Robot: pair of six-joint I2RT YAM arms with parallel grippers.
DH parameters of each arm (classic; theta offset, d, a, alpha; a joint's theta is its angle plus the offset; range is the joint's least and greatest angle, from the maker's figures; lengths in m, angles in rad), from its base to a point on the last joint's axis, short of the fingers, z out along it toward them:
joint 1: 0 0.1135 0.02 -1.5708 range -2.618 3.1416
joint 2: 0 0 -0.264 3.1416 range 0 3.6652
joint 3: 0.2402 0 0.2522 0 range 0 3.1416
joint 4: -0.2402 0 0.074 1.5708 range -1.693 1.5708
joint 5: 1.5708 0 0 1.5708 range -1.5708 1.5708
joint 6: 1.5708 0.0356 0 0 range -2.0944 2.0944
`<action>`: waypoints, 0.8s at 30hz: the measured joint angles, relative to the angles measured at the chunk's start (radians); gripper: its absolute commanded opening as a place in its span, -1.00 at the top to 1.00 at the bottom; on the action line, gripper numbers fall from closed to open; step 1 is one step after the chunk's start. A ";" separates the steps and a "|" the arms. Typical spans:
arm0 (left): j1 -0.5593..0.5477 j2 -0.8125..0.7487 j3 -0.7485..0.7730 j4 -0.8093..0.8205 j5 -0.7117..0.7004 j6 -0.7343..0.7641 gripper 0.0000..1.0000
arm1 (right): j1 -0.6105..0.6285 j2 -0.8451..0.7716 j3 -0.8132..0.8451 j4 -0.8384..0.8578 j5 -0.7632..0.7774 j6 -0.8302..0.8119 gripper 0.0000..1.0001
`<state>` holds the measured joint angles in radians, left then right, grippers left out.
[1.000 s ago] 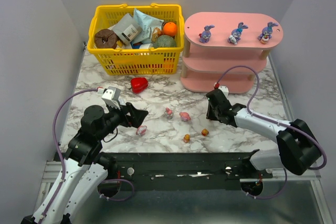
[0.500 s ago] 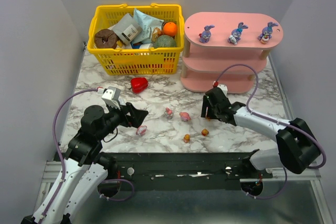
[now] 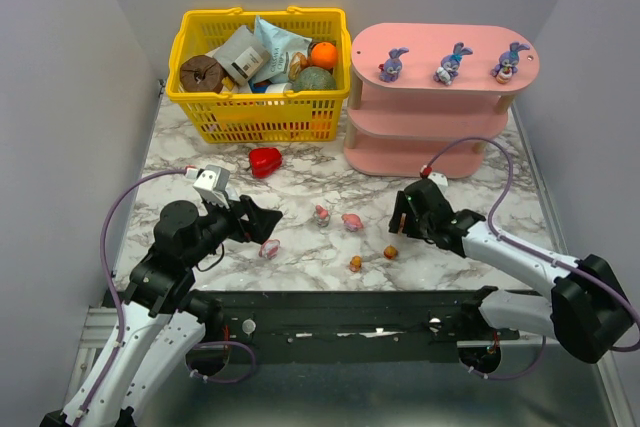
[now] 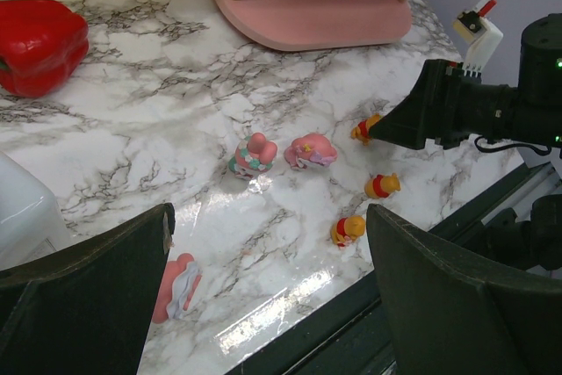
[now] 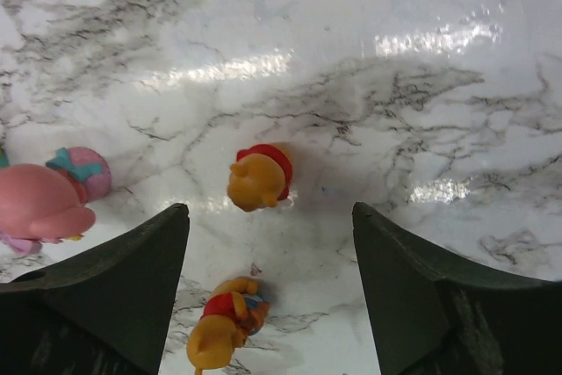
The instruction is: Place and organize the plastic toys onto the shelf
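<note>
**Right pincer [image 3: 399, 215] hanging spread over the orange bears**

Its two dark fingers [image 5: 97, 305] are standing wide apart and gripping nothing, with the tips aimed down at the white marble-patterned tabletop [image 5: 369, 6]. In the gap between them a small orange plastic bear in a red shirt [image 5: 259, 177] is lying on the marble. A second orange bear [image 5: 224, 327] is lying just beside it. A third orange bear [image 3: 355, 263] is sitting a little farther off, on the side toward the left arm.

Farther that way, a pink-and-white plastic figurine [image 4: 253, 154] and a rounder pink figurine [image 4: 309, 150] are resting near each other, between the two pincers. A third pink figurine [image 4: 178, 285] is lying close by the left pincer [image 3: 265, 217], whose fingers are likewise gaping apart and holding nothing.

Beyond the right pincer, well apart from it, the pink three-tier shelf with rounded oblong boards [image 3: 440, 125] is standing. On its top board a first purple-blue long-eared plastic bunny [image 3: 393, 64], a middle bunny [image 3: 452, 63] and an end bunny [image 3: 510, 62] are standing in a row.

Beyond the left pincer a red plastic bell pepper is lying on the marble. Past it, a yellow plastic basket [image 3: 260, 117] is sitting beside the shelf.
</note>
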<state>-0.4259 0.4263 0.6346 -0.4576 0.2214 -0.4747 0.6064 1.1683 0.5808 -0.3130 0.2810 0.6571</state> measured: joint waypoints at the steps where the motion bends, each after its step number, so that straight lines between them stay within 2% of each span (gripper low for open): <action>1: 0.000 0.000 0.000 0.000 0.000 0.000 -0.98 | 0.000 0.000 -0.009 -0.008 0.000 0.012 -0.65; 6: 0.000 0.000 0.000 0.000 0.000 0.000 -0.98 | 0.000 0.025 -0.018 -0.026 0.005 0.073 -0.62; 13: 0.000 0.000 0.000 0.000 0.000 0.000 -0.97 | 0.000 0.094 -0.018 -0.028 0.048 0.143 -0.46; 24: 0.000 0.000 0.000 0.000 0.001 0.000 -0.98 | 0.000 0.101 -0.008 -0.076 0.145 0.235 -0.37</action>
<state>-0.4259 0.4263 0.6346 -0.4576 0.2222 -0.4747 0.6064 1.2694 0.5732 -0.3893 0.4263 0.8917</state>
